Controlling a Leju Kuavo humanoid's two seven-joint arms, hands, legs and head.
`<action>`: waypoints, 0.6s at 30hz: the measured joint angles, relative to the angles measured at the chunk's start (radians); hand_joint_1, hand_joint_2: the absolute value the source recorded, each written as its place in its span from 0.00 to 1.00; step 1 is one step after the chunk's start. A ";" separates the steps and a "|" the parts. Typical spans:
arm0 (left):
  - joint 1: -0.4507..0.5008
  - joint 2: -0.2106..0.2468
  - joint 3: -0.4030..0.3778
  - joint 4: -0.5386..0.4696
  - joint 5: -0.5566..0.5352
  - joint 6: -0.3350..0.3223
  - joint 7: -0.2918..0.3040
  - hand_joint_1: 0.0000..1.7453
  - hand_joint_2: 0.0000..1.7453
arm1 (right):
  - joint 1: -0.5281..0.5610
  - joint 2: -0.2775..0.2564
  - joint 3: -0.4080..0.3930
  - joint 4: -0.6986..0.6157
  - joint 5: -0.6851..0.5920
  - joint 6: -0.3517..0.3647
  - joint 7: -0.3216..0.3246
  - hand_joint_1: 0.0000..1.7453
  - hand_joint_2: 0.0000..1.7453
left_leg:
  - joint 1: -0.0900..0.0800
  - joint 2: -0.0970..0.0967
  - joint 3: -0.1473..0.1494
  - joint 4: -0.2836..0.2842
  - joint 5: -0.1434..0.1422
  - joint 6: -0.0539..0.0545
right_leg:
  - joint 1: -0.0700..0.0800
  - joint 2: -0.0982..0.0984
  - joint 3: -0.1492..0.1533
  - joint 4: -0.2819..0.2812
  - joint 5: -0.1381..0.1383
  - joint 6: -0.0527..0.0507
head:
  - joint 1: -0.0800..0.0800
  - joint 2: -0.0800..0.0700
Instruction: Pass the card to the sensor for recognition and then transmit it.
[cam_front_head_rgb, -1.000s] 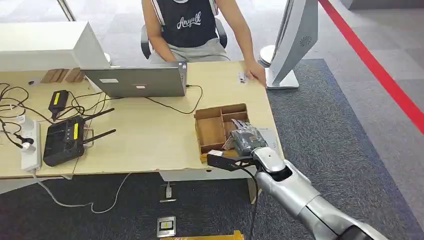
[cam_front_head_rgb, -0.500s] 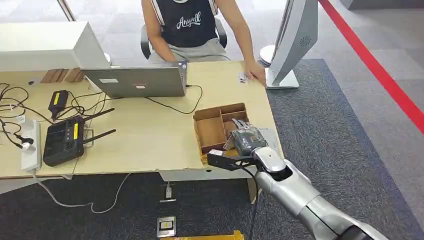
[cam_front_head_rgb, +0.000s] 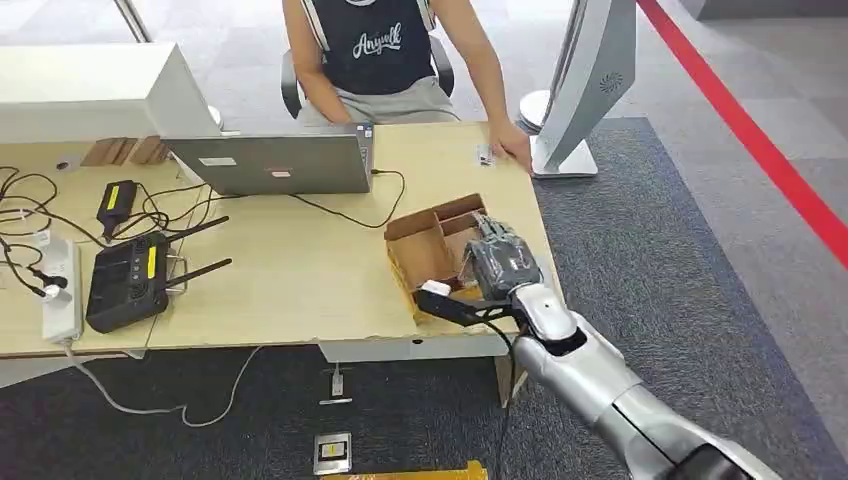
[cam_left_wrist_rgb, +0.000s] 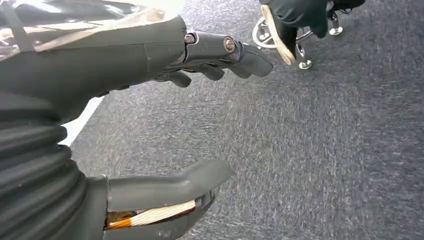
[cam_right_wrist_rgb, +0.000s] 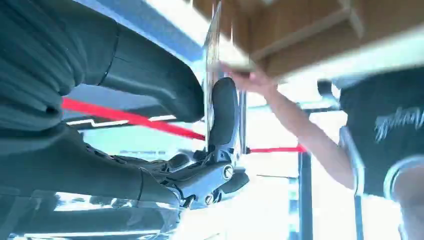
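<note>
At the desk's (cam_front_head_rgb: 300, 290) near right corner, the right hand (cam_front_head_rgb: 497, 262) is pinching a thin clear card (cam_right_wrist_rgb: 212, 75) beside the tilted brown wooden compartment tray (cam_front_head_rgb: 425, 245); next, I judge, carrying it to the sensor.

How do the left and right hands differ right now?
The right hand is up at the wooden tray on the table, pinching a thin clear card; the left hand hangs over grey carpet. The right hand's fingers are closed on that card; the left hand's are apart, holding nothing.
</note>
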 joint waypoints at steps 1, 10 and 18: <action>0.001 -0.001 -0.002 -0.003 0.002 0.000 0.000 0.00 1.00 | -0.009 -0.002 -0.006 -0.010 0.004 0.002 0.005 1.00 1.00 | 0.000 0.000 0.000 0.000 0.000 0.000 | 0.000 0.000 0.000 0.000 0.000 0.000 | 0.000 0.000; 0.004 -0.007 -0.028 -0.014 0.008 0.000 -0.015 0.00 1.00 | -0.089 -0.037 -0.077 -0.141 0.034 0.051 0.049 1.00 1.00 | 0.000 0.000 0.000 0.000 0.000 0.000 | 0.000 0.000 0.000 0.000 0.000 0.000 | 0.000 0.000; 0.004 -0.006 -0.042 -0.014 0.008 0.000 -0.016 0.00 1.00 | -0.114 -0.038 -0.087 -0.177 0.044 0.105 0.037 1.00 1.00 | 0.000 0.000 0.000 0.000 0.000 0.000 | 0.000 0.000 0.000 0.000 0.000 0.000 | 0.000 0.000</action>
